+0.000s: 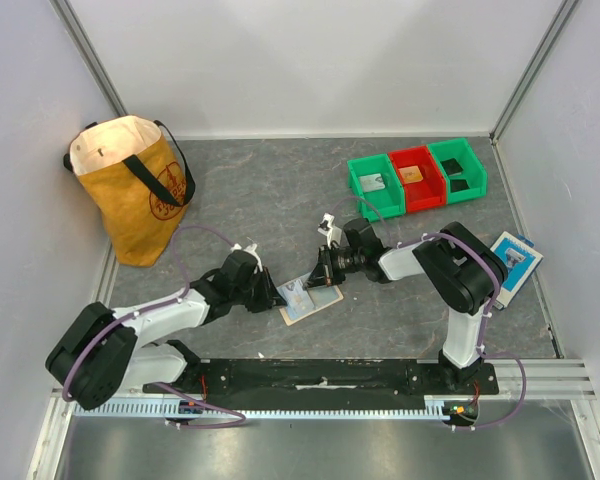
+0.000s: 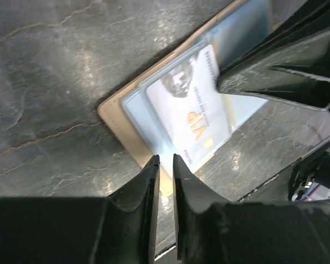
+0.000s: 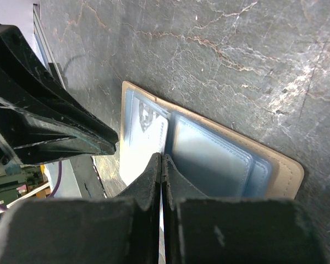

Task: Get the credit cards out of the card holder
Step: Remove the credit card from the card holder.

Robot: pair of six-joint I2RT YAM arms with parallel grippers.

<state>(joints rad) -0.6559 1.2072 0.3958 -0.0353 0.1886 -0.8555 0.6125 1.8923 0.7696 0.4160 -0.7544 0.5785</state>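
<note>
The tan card holder [image 1: 315, 300] lies open and flat on the grey table, pale blue inner face up. It also shows in the left wrist view [image 2: 118, 118] and the right wrist view [image 3: 286, 170]. A white credit card [image 2: 192, 104] with gold "VIP" lettering lies on its left half, within the holder's tan border; the right wrist view [image 3: 140, 148] shows it too. My right gripper [image 3: 162, 158] is shut, its tips resting on that card. My left gripper [image 2: 165, 159] is nearly shut with nothing between its fingers, its tips at the holder's tan edge. Black and orange-tan cards show in the bins.
A yellow tote bag [image 1: 130, 195] stands at the back left. Green [image 1: 377, 185], red [image 1: 416, 177] and green [image 1: 457, 168] bins sit at the back right. A blue-and-white packet [image 1: 513, 260] lies at the right wall. A black base rail [image 1: 320, 375] runs along the near edge.
</note>
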